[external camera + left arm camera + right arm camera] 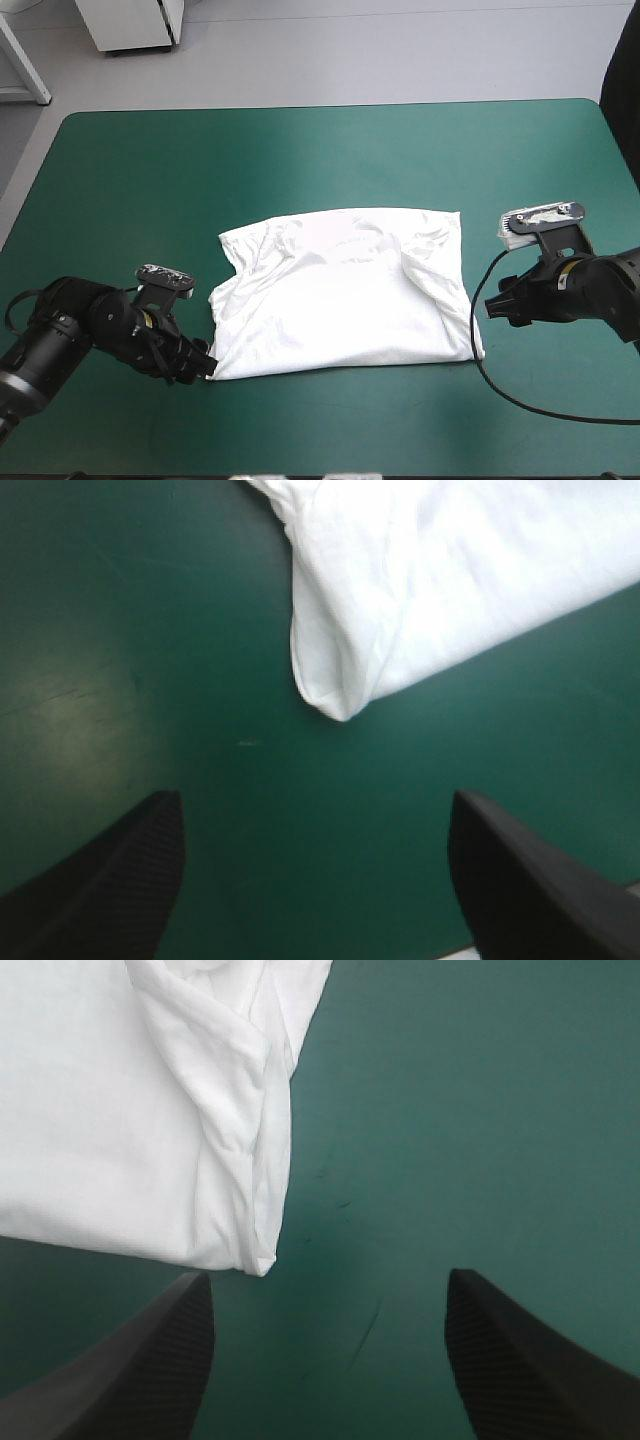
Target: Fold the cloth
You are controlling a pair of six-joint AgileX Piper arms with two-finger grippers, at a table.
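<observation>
Both grippers stand wide open, holding nothing. The T-shirt (340,295) lies folded flat on the teal-green cover (300,150), its long axis running left to right. The left gripper (203,366) is just beside the T-shirt's near left corner, and the right gripper (490,306) just beside its near right corner.

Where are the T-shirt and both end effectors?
T-shirt (345,300), high view, middle of the cloth.
Left end effector (315,796), left wrist view, midway between fingertips.
Right end effector (327,1274), right wrist view, midway between fingertips.
</observation>
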